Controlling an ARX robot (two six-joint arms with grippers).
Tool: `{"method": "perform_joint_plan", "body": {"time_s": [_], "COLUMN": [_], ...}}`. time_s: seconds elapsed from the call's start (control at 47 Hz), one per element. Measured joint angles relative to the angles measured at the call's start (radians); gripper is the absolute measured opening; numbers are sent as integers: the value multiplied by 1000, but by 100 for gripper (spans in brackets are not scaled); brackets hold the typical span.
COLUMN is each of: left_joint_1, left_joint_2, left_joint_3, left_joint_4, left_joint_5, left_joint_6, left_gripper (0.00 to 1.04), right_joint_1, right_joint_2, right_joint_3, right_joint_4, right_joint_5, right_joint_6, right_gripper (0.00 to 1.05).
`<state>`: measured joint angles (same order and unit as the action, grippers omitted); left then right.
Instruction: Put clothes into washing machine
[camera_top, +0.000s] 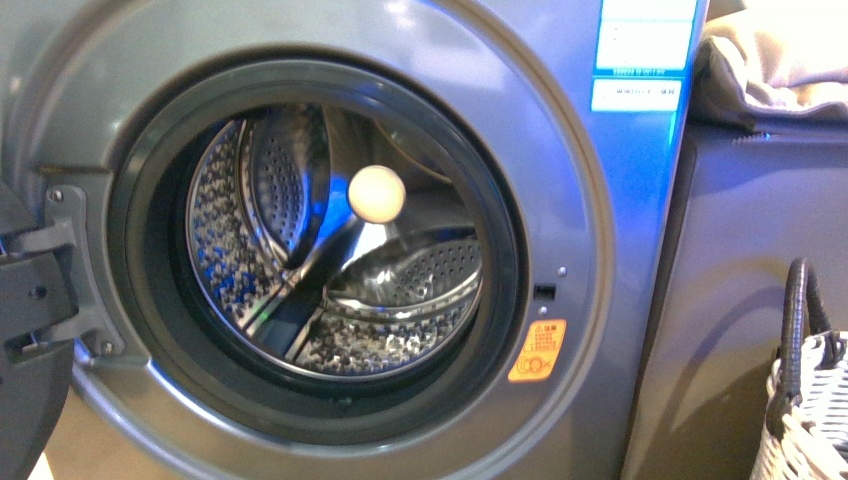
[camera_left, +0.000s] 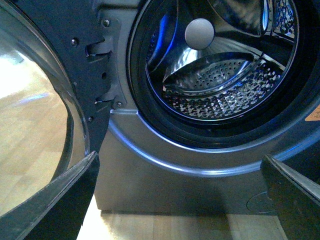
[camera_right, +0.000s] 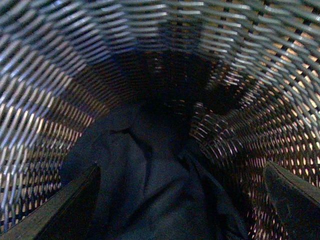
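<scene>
The grey washing machine (camera_top: 590, 200) fills the front view, its porthole open onto a shiny perforated drum (camera_top: 400, 290) that holds no laundry. My left gripper (camera_left: 182, 200) hangs open low before the machine's front panel (camera_left: 165, 185), nothing between its fingers (camera_left: 65, 200). The dark navy clothes (camera_right: 155, 190) lie crumpled at the bottom of the woven basket (camera_right: 45, 100). My right gripper (camera_right: 182, 200) is open inside that basket, just above the cloth. Neither arm shows in the front view.
The open door (camera_left: 45, 125) with its hinge (camera_top: 70, 270) stands left of the porthole. A grey cabinet (camera_top: 740, 300) with beige folded fabric (camera_top: 770, 60) sits right of the machine. The white basket's rim and dark handle (camera_top: 800, 340) stand at the lower right.
</scene>
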<state>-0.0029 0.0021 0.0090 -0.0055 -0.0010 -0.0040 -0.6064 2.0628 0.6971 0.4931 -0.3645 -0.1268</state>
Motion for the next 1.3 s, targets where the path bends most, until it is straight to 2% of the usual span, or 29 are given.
{"method": "perform_joint_plan", "body": {"time_s": [0.341,0.596,0.852,1.299], "left_joint_1": [0,0,0,0], "left_joint_2": [0,0,0,0], "left_joint_3": [0,0,0,0], "left_joint_4": [0,0,0,0], "left_joint_5": [0,0,0,0], "left_joint_6": [0,0,0,0], "left_gripper": [98,98,98,98], "right_joint_1": [11,-17,-45,-60], "right_joint_2": [185,286,411,565], "right_joint_3": [18,48,84,138], "right_joint_4": [75,95,142,220], "right_joint_5": [61,84,100,96], "right_joint_6": [-3,-45,-100,-108], "right_gripper": [97,97,97,97]}}
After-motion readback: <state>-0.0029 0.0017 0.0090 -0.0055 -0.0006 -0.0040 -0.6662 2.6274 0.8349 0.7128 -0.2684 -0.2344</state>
